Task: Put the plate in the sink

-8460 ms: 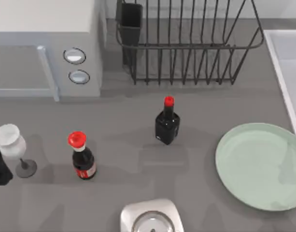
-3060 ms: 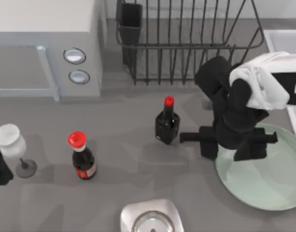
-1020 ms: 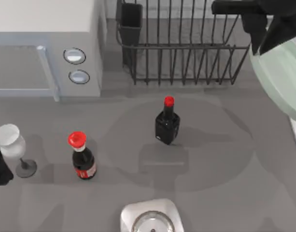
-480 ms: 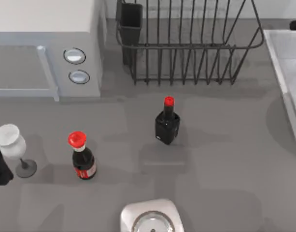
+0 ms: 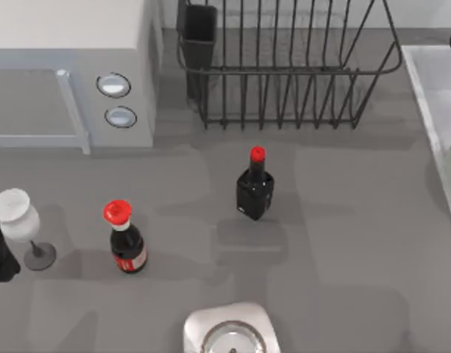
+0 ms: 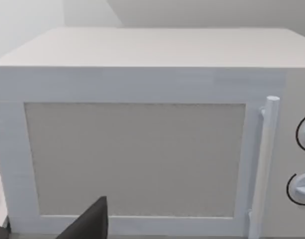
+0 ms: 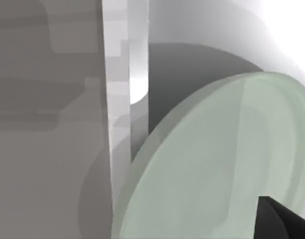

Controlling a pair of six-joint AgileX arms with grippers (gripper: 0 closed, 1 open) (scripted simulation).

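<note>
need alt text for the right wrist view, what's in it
A pale green plate sits tilted over the sink, just past its pale straight rim, with grey counter on the rim's other side. A dark piece of the right tool shows at one corner, against the plate.

Grey countertop [image 5: 343, 243], white microwave [image 5: 70, 66], black wire rack [image 5: 284, 66]

A boxy white microwave [image 5: 70, 70] with two round dials stood at the back left corner of the grey counter [image 5: 343, 250]. Beside it, along the back edge, sat a black wire dish rack [image 5: 284, 66]. A dark square bottle with a red cap [image 5: 254, 187] stood mid-counter, and a round red-capped cola bottle [image 5: 124, 239] and a clear wine glass [image 5: 23, 224] stood toward the left edge. A silvery rounded-square object [image 5: 231, 331] lay at the front edge.
</note>
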